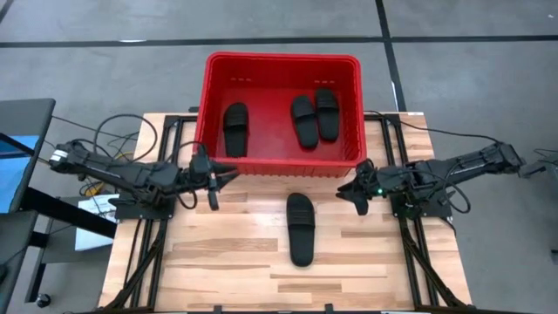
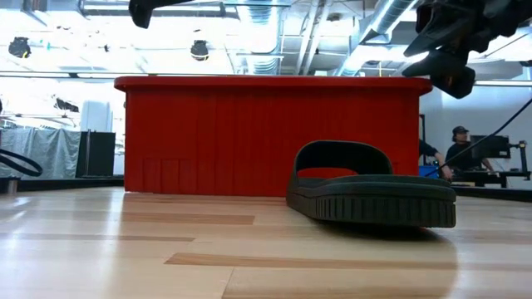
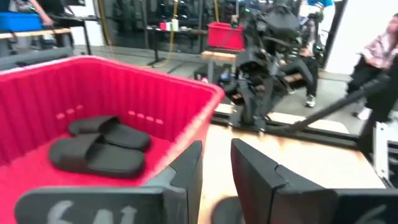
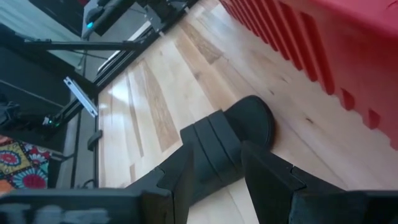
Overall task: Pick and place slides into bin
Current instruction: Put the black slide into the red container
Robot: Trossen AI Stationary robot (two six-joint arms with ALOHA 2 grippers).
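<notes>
The red bin (image 1: 281,161) stands at the table's far middle. Three black slides lie flat on its floor: one on the left (image 1: 235,128) and two side by side on the right (image 1: 304,121) (image 1: 326,113). A fourth black slide (image 1: 301,228) lies sole down on the wooden table just in front of the bin; it also shows in the low view (image 2: 374,195). My left gripper (image 1: 223,181) hangs open and empty at the bin's near left corner. My right gripper (image 1: 356,187) hangs open and empty at the bin's near right corner, above the table and right of the fourth slide (image 4: 224,149).
The bin's near wall (image 2: 266,137) rises right behind the slide on the table. Black frame rails (image 1: 153,253) (image 1: 418,253) run along both sides of the table. A person (image 2: 457,149) sits in the room beyond the table.
</notes>
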